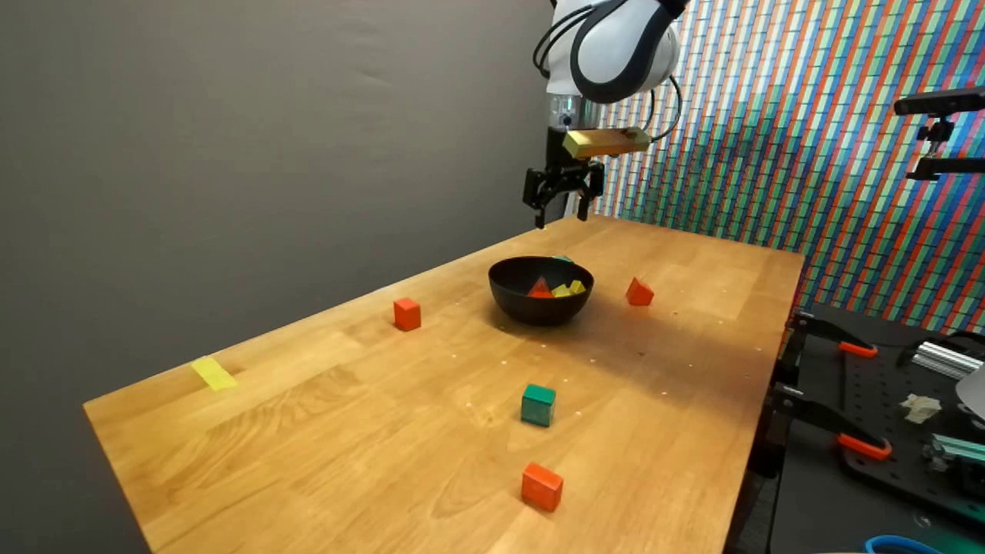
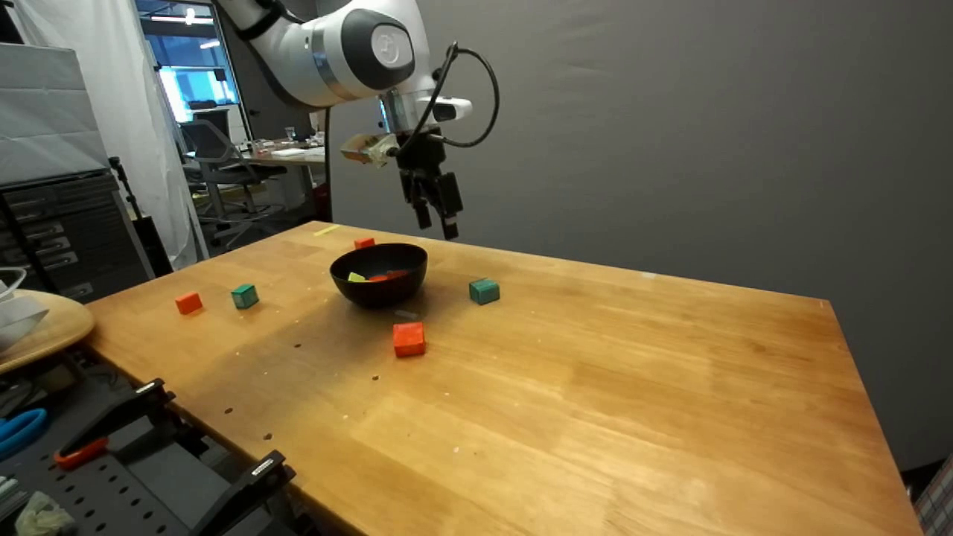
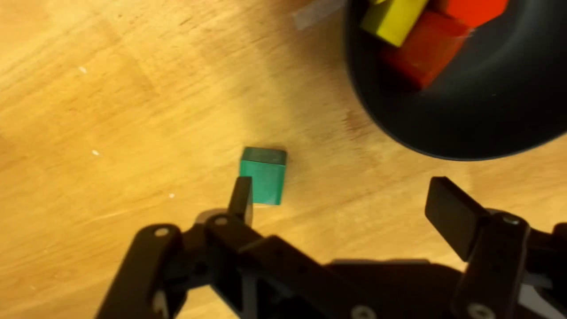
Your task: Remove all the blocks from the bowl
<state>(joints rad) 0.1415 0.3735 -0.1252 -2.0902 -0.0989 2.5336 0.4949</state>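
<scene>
The black bowl stands on the table and also shows in the wrist view. It holds red blocks and yellow blocks. Outside it lie a red block, a green block, an orange block and a tilted red block. Another green block lies beside the bowl, mostly hidden behind it in an exterior view. My gripper is open and empty, well above the table beside the bowl. In the wrist view the left finger overlaps that green block, which lies below.
A flat yellow tape strip lies near the table's edge. A clear strip lies by the bowl. Black clamps with orange handles sit along a long table edge. A grey wall stands close behind the table.
</scene>
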